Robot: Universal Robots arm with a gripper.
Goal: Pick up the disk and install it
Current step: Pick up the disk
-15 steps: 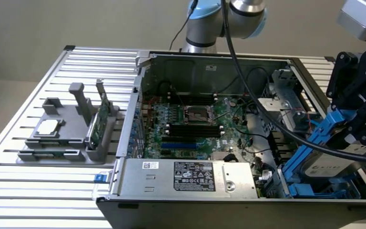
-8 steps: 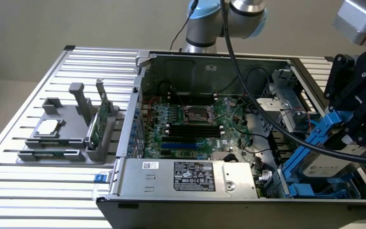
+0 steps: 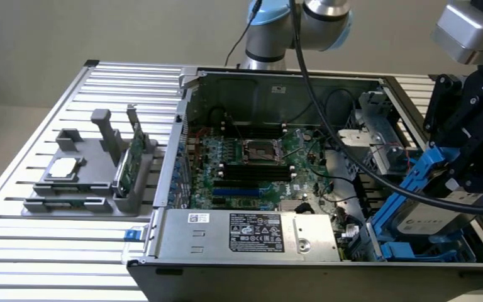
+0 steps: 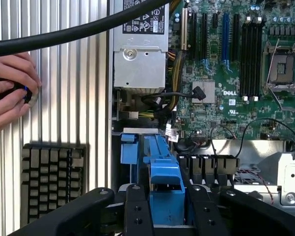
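The disk is a silver-grey drive in a blue carrier bracket. It hangs tilted over the drive bay at the front corner of the open computer case, on the exterior view's right. My black gripper is shut on its upper part. In the wrist view the two black fingers press either side of the blue carrier, which points down toward blue bay rails below it. The exterior view shows the drive's label.
The case holds a green motherboard and a silver power supply. A grey fixture with a square chip and a green card stands on the slatted table. A hand and keyboard lie beside the case. A black cable crosses above.
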